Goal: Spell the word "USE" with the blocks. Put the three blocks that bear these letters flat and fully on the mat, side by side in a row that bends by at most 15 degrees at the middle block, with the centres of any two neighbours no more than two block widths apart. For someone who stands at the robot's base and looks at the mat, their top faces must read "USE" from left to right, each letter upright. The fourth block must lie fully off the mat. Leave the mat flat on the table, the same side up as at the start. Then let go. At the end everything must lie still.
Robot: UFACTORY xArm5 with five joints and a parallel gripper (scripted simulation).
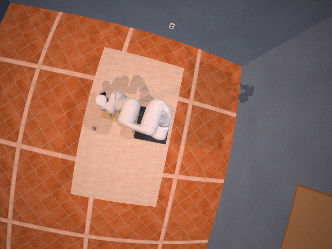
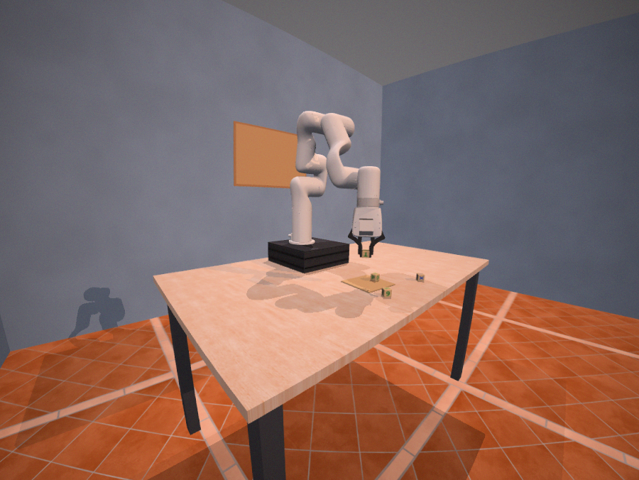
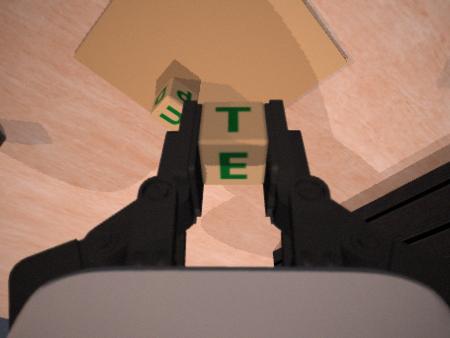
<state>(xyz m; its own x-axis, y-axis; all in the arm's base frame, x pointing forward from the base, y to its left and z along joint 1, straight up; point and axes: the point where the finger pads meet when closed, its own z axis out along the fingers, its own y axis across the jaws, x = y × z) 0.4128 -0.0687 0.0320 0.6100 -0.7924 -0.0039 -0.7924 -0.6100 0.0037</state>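
The black jaws are pinched on a wooden block, the E block [image 3: 231,142], one finger flat against each side; the gripper [image 3: 232,145] carries it in the air above the table [image 2: 289,330]. In the wrist view its near face reads a green E and the face above it a green T.

Just past the left finger [image 3: 186,145], at about eleven o'clock from the held block, the U block [image 3: 173,102] shows a U and a P on two faces; the finger hides its right part. It stands at the near left edge of the tan mat [image 3: 210,45], which fills the view from ten to two o'clock.

In the exterior view the gripper [image 2: 366,252] hangs near the black base [image 2: 330,258], with the mat [image 2: 361,283] straight below. One block [image 2: 375,277] sits on the mat. A second block [image 2: 386,292] lies just off its near edge. A third block with blue marks [image 2: 420,277] lies well apart at three o'clock. At that size their letters cannot be read.

From above, the white arm [image 1: 134,115] covers most of the mat.
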